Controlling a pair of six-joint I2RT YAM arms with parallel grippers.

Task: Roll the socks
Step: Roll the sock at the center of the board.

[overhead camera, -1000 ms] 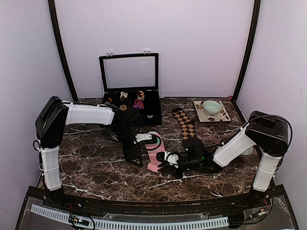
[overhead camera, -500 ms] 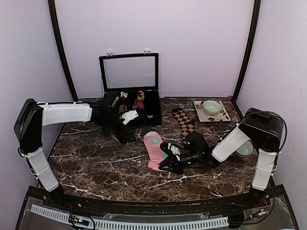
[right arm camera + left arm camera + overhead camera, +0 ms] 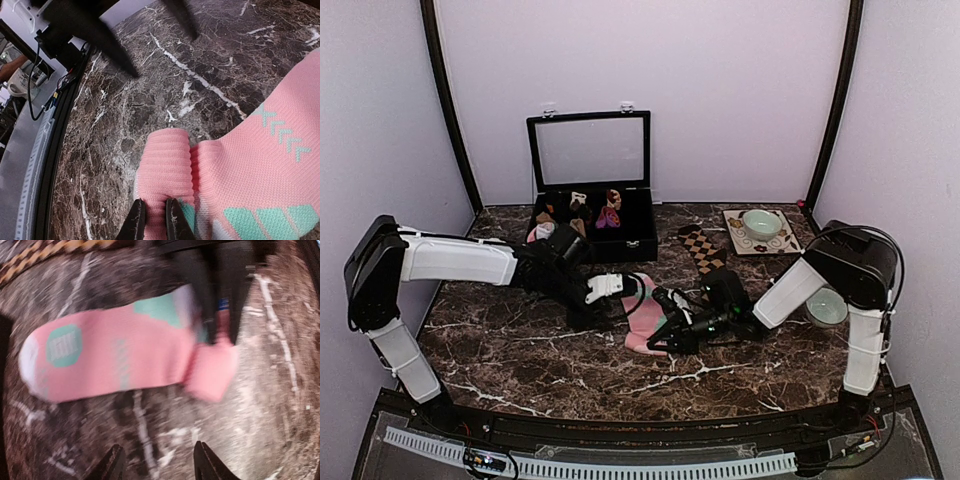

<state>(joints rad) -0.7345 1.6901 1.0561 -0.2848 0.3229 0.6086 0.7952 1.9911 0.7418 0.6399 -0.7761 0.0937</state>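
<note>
The pink sock (image 3: 642, 318) with mint-green patches lies at the middle of the table, its cuff end folded over into a short roll (image 3: 167, 165). My right gripper (image 3: 154, 220) is shut on that folded cuff, pinching the pink cloth between its fingertips; in the top view the right gripper (image 3: 660, 332) sits at the sock's near end. My left gripper (image 3: 157, 465) hovers just beside the pink sock (image 3: 115, 357), jaws apart with only bare table between them; seen from above, the left gripper (image 3: 618, 293) is at the sock's left side. The brown diamond-check sock (image 3: 705, 252) lies flat behind.
An open black case (image 3: 590, 195) with small sock bundles (image 3: 575, 210) stands at the back. A patterned tray (image 3: 740, 240) with a green bowl (image 3: 761, 222) is at the back right. Another bowl (image 3: 825, 308) sits by the right arm. The table's front edge is near.
My left arm swung from the pink sock to the black case and back to the sock's left side. My right gripper kept hold of the cuff and shifted it slightly.
</note>
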